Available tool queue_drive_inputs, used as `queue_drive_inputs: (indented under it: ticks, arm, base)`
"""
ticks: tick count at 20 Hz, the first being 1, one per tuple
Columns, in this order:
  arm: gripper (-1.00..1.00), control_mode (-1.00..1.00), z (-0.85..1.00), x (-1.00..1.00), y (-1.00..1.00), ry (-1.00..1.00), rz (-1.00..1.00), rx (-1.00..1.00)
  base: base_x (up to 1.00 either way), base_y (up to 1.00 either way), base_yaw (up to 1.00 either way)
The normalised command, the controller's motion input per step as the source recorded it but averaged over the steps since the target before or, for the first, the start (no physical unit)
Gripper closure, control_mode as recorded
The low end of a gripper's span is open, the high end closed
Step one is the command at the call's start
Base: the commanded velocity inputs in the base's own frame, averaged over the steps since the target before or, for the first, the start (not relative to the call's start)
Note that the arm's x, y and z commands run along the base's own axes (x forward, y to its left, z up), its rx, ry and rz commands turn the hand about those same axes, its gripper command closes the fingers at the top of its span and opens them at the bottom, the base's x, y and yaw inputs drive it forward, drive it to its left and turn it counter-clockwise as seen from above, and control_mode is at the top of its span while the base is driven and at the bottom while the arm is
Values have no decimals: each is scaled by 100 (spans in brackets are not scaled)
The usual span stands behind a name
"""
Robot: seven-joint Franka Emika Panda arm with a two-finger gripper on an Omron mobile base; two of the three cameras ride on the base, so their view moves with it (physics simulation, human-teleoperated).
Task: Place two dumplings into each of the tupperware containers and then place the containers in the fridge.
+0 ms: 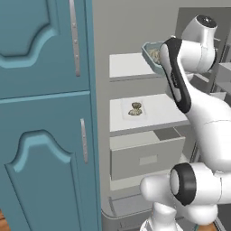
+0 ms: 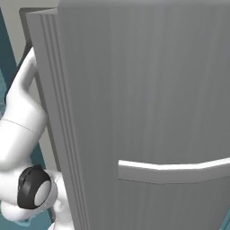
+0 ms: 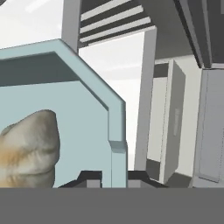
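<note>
The pale blue tupperware container (image 1: pixel 152 55) was seen carried at the mouth of the open fridge (image 1: pixel 149 113), level with the upper shelf (image 1: pixel 128 65), its near wall pinched between the narrowly closed jaws of the gripper (image 3: pixel 114 180), with a dumpling (image 3: pixel 27 151) lying inside just beside that wall. The upper shelf lay directly beyond the container, away from the arm, so the coming move was judged to be a short forward push and a lowering. The whitish container (image 1: pixel 134 108), holding its dumplings, was already set on the middle shelf below.
</note>
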Motion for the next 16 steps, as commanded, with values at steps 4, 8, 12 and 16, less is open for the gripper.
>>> queue_drive_inputs:
  ticks: [4,8,12,16]
  arm:
    - [100,-100,-28,64,0,0,0,0]
    - [100,-100,-25,56,0,0,0,0]
    - [100,-100,0,69,0,0,0,0]
    - [100,-100,-4,72,0,0,0,0]
  base:
    - [0,0,0]
    - [0,0,0]
    - [0,0,0]
    - [0,0,0]
